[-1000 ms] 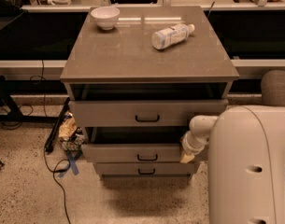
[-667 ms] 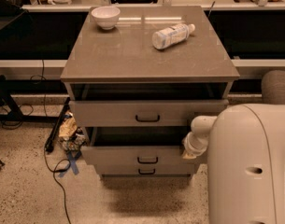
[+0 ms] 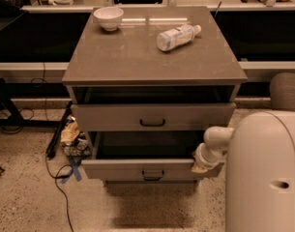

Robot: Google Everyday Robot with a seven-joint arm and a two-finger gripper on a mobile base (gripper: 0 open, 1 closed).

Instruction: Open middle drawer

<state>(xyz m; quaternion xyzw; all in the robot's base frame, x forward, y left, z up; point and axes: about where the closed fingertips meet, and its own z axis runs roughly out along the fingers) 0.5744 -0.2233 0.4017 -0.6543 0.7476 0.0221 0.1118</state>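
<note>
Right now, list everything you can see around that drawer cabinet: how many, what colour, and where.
cabinet: one, grey-taupe, centre
top drawer: one, grey-taupe, slightly open
middle drawer: one, grey-taupe, pulled well out
bowl: one, white, cabinet top, back left
bottle: one, white, lying on cabinet top, back right
clutter: one pile, yellowish, floor left of cabinet
robot body: one, cream, lower right
gripper: one, cream, at middle drawer's right front end

One bowl (image 3: 108, 17), one bottle (image 3: 177, 36), one claw (image 3: 201, 164) at maybe three drawers (image 3: 113, 169)
</note>
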